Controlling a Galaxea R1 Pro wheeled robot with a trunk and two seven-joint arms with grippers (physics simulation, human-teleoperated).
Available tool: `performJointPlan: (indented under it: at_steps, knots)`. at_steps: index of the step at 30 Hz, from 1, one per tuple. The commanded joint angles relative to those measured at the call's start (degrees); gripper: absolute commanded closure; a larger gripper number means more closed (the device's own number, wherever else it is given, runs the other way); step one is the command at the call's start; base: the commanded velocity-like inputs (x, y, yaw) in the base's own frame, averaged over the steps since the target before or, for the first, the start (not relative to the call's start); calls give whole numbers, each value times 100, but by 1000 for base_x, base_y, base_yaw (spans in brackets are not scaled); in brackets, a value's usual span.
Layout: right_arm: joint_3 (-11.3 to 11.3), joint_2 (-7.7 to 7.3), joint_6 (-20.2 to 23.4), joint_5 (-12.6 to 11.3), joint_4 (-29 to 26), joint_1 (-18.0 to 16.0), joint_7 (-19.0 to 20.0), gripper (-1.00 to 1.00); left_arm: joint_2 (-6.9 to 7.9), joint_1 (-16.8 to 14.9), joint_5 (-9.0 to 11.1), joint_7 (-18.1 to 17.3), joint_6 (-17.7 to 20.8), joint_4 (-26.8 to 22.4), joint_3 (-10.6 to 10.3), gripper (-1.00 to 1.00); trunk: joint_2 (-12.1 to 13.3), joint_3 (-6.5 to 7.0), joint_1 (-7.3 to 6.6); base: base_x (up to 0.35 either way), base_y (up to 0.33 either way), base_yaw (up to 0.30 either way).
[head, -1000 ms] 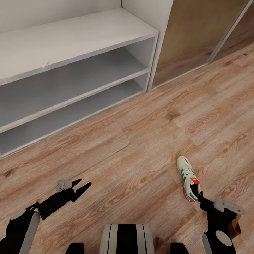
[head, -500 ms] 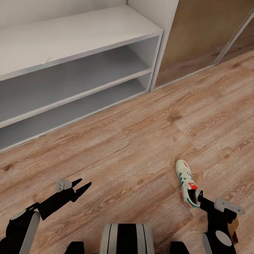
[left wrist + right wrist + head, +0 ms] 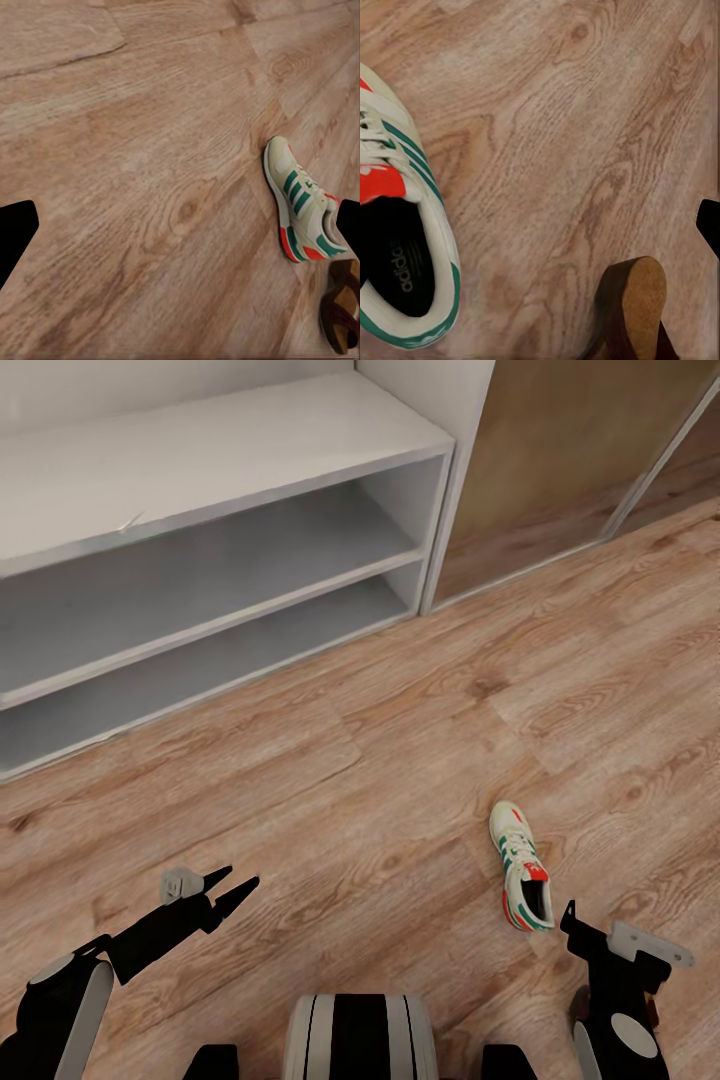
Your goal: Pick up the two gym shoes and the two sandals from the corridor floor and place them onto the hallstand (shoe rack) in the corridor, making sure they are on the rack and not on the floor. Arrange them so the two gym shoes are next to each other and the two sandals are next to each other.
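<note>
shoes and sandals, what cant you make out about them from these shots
- Sandal: right wrist view's edge cuts it off, just the heel end shows; left wrist view also crops it.
- Gym shoe: one sneaker is visible on the floor; its toe is cropped in the right wrist view.
- Right tool: partly hidden by its own arm, so open or shut is unclear.

One sneaker (image 3: 520,866) lay on the floor (image 3: 400,760) near the right gripper (image 3: 572,920); the white rack (image 3: 200,540) stood beyond, shelves bare.
</note>
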Motion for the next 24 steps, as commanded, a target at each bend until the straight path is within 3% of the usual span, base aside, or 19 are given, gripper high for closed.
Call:
performJointPlan:
  at_steps: [1,21,24]
  knots:
    - [0,3,41,13,-9,-2,-12,-100,1,-1,35,-11,50,0,3,-100,-1,-3,-2,-69,0,0]
    - [3,3,47,6,-3,-2,-6,-100,1,1,27,-14,50,3,6,-100,-1,-3,-2,-6,0,0]
    - [101,-32,49,-38,94,-99,5,-100,15,98,75,34,-48,33,74,-100,-1,-3,-2,0,0,0]
